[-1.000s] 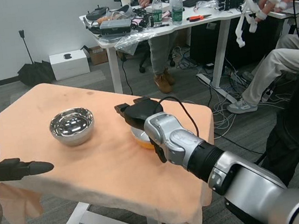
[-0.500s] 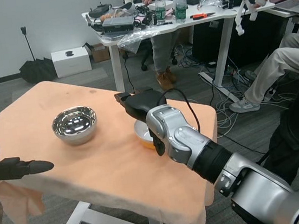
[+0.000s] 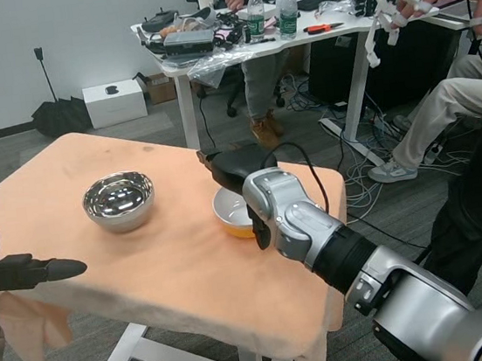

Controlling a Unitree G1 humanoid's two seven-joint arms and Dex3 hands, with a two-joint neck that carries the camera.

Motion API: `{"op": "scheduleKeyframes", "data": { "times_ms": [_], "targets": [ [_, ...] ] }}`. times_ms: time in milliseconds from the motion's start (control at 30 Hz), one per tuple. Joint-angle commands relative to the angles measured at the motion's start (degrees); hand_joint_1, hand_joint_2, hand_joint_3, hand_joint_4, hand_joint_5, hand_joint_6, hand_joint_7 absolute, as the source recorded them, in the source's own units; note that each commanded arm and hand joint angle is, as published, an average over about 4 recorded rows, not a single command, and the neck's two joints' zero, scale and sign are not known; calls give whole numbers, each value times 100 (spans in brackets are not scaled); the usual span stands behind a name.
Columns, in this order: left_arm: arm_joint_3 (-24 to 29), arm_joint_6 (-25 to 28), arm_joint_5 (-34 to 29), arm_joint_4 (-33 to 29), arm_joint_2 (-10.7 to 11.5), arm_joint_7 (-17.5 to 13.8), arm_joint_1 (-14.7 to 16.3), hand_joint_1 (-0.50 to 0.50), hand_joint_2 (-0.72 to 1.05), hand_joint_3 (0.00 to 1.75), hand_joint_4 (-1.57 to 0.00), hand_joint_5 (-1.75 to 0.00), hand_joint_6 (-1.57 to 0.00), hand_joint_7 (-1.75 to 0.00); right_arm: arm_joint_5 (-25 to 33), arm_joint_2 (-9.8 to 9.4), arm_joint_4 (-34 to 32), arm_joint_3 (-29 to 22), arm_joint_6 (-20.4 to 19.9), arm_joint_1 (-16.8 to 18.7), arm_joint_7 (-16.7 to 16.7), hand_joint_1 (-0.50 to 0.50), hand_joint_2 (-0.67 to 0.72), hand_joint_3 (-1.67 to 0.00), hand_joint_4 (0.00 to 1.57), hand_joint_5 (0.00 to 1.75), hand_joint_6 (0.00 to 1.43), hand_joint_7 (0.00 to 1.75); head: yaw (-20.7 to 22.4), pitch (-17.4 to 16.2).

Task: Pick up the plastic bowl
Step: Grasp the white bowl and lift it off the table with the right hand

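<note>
Just past the far rim of the plastic bowl [image 3: 230,214], the right hand [image 3: 238,170] reaches over it; whether its fingers grip the rim cannot be told. That bowl, orange outside and white inside, sits on the peach tablecloth [image 3: 173,268]. Left of it stands a steel bowl [image 3: 119,202]. At the left edge, the left hand [image 3: 9,262] hangs with fingers apart, holding nothing.

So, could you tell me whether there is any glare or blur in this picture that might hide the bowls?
Head view: the metal bowl mirrors bright ceiling lights; the plastic bowl shows no glare but is partly covered by the right hand; the tablecloth is evenly lit, focus sharp throughout.
</note>
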Motion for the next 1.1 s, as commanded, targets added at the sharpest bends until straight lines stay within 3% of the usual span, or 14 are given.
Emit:
{"op": "scheduleKeyframes", "data": {
  "times_ms": [33, 600, 967, 1100],
  "targets": [
    [28, -47, -74, -5, 36, -3, 24, -50, -10, 2, 0, 0, 0, 0, -64, -47, 184, -92, 23, 82, 50, -42, 9, -16, 0, 0, 0, 0, -10, 0],
    [10, -43, -74, 12, 31, -3, 15, -50, -10, 0, 0, 0, 0, 0, 42, 72, 982, 46, -183, -107, -104, -42, 3, -16, 0, 0, 0, 0, -4, -20],
    [2, -47, -78, 21, 27, -3, 15, -50, -10, 4, 0, 0, 0, 0, 77, 138, 854, 108, -209, -181, -139, -42, 3, -16, 0, 0, 0, 0, 4, -21],
    [2, -47, -91, 21, 27, -3, 15, -50, -10, 2, 0, 0, 0, 0, 72, 138, 758, 174, -192, -186, -113, -42, -3, -16, 0, 0, 0, 0, 3, -22]
  ]
}}
